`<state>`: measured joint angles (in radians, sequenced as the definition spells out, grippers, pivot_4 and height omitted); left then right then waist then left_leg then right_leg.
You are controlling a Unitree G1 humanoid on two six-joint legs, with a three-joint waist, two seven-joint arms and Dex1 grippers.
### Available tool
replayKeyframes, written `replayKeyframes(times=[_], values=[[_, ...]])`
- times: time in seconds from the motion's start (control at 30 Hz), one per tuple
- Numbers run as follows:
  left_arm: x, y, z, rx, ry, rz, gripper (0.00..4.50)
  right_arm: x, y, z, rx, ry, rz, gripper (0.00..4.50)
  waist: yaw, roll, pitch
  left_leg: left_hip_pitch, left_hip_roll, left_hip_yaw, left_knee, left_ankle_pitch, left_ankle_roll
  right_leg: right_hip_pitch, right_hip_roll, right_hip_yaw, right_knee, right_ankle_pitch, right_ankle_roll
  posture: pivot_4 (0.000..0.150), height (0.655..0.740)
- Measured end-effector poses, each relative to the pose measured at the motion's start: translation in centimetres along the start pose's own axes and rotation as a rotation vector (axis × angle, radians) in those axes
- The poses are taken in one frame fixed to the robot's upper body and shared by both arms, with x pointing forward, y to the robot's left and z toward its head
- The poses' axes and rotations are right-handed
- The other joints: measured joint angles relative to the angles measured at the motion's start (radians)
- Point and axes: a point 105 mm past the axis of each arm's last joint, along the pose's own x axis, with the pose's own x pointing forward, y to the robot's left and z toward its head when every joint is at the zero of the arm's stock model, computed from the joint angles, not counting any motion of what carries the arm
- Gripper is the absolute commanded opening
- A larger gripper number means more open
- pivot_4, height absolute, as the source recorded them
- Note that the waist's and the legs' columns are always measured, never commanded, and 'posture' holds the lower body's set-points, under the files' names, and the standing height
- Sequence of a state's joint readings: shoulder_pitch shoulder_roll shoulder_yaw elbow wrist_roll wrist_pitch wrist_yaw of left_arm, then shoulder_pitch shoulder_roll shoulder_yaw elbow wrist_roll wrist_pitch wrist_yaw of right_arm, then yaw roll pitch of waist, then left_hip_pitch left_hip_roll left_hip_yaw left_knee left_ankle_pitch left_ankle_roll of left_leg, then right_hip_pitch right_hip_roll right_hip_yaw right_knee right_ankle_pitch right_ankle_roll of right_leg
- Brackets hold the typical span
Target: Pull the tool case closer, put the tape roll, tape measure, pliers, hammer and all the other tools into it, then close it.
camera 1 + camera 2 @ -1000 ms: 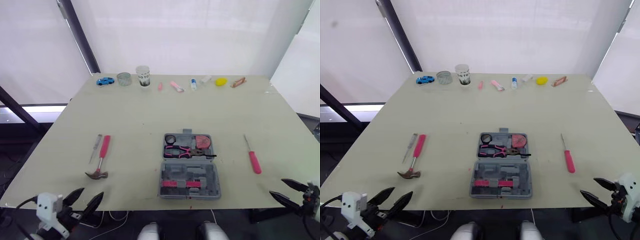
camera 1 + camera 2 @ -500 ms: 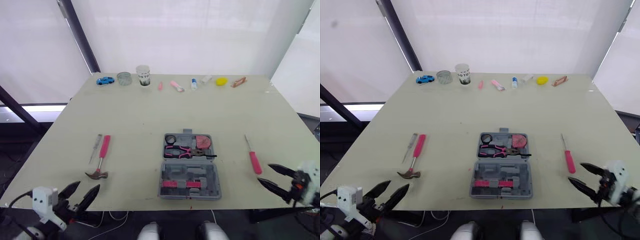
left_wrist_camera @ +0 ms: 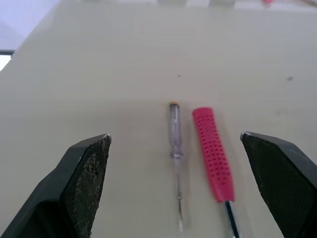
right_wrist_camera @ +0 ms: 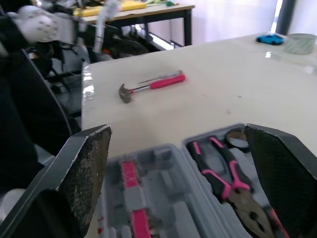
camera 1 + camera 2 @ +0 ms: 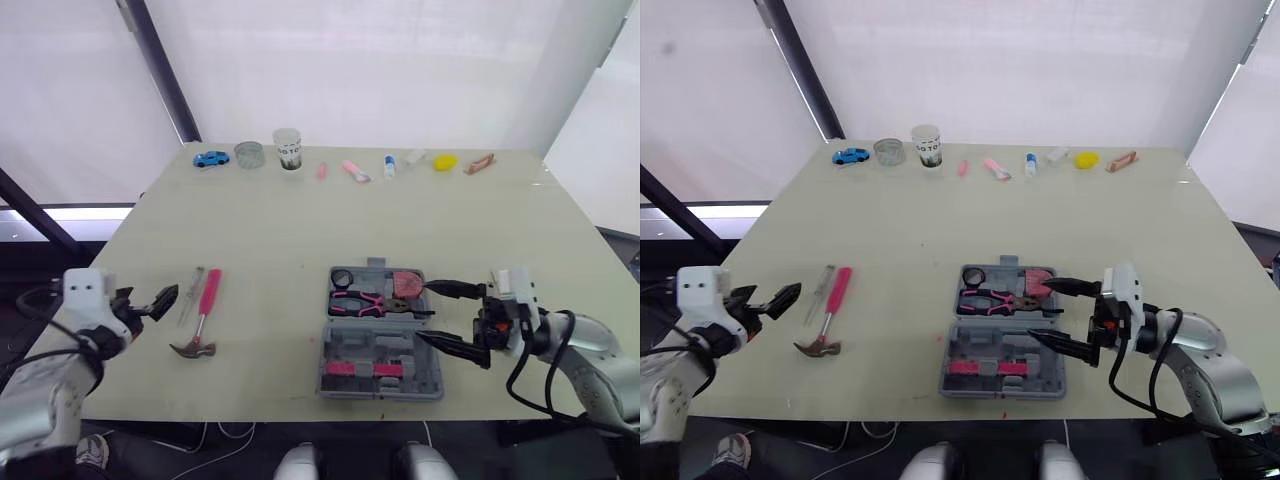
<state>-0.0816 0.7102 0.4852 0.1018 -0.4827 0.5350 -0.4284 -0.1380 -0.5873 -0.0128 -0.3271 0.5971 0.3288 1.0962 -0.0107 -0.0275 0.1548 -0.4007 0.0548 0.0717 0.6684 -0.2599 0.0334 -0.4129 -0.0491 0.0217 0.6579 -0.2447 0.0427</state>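
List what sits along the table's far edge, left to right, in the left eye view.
blue toy car, clear round container, paper cup, thin pink item, wider pink item, small bottle, white item, yellow item, brown item

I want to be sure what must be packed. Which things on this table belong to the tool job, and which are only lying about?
For the job: tool case, pliers, hammer, clear-handled screwdriver.

Lying about: blue toy car, glass jar, paper cup, yellow object.
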Motion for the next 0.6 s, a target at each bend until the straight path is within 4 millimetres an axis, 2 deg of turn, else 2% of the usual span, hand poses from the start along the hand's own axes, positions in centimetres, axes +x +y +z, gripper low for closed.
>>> replayKeyframes(times=[0.1,0.37,0.47,0.53,0.6], values=[[1.9,-0.2,-0.8,0.006,0.072,0.005,4.5,1.4,0.6,0.6,-0.014,-0.017,0.046,4.44,0.001,-0.001,0.0,0.0,0.0,0.0,0.0,0.0,0.0,0.0,0.0,-0.001,0.0,0.0,0.0,0.15,0.74],[4.3,0.2,-2.0,0.044,0.177,0.018,4.5,1.9,0.4,1.0,-0.025,-0.024,0.034,4.44,0.0,-0.003,0.001,-0.001,0.0,0.001,0.0,0.0,0.0,0.0,0.0,-0.002,0.0,0.002,0.003,0.15,0.74],[4.7,0.3,-2.3,0.044,0.194,0.019,3.67,2.0,0.5,1.3,-0.034,-0.025,0.034,4.5,-0.001,-0.003,0.001,-0.001,0.0,0.001,0.0,0.0,0.0,0.0,0.0,-0.002,0.001,0.002,0.003,0.15,0.74],[5.0,0.3,-2.3,0.045,0.196,0.02,2.73,2.0,0.5,1.2,-0.027,-0.021,0.03,4.5,0.0,-0.003,0.001,-0.001,0.0,0.001,0.0,0.0,0.0,0.0,0.0,-0.002,0.001,0.002,0.003,0.15,0.74],[5.2,0.1,-2.5,0.053,0.203,0.014,2.73,2.1,0.5,1.2,-0.024,-0.019,0.027,4.5,0.0,-0.003,0.001,-0.001,0.0,0.001,0.0,0.0,0.0,0.0,0.0,-0.002,0.001,0.002,0.004,0.15,0.74]])
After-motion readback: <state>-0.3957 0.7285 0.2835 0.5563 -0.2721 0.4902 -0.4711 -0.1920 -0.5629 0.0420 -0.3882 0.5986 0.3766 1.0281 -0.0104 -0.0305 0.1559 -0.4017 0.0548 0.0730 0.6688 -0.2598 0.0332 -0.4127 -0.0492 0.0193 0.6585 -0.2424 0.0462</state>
